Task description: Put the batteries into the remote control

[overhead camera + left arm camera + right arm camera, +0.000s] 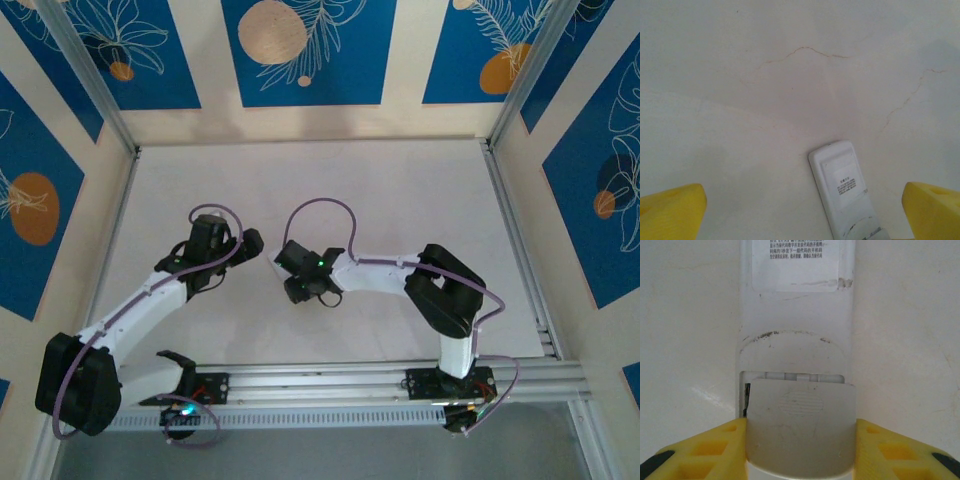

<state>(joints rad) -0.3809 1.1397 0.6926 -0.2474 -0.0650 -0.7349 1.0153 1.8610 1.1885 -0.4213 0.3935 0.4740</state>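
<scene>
- Count: one remote control [796,325], one battery cover [801,410] on it, one printed label [795,265], and my two arms, each with one claw.
- At the left edge of the opened compartment [792,376] there is one dark sliver [746,397]; I cannot tell what it is.
- The remote control lies flat, back side up, on the white table [400,190], near the middle and between my two claws.
- From my right wrist, its long axis runs straight away from me, with the label end far and the cover end nearest.
- From my left wrist, it comes up from the bottom edge leaning slightly left. Its rounded end points away from me, and it sits closer to my right-hand finger.
- My right claw [801,450] is clamped on the battery cover, with a yellow finger [705,450] pressed to each side. The cover sits pulled toward me, leaving a narrow strip of compartment showing above it.
- My left claw [802,212] is spread wide and holds nothing. Its yellow fingers [672,210] stand well apart on either side of the remote control.
- My left arm [140,300] stretches diagonally from the near left corner toward the centre.
- My right arm [400,270] rises from the near right, folds at the elbow and reaches leftward.
- The two claws face each other, close but not touching.
</scene>
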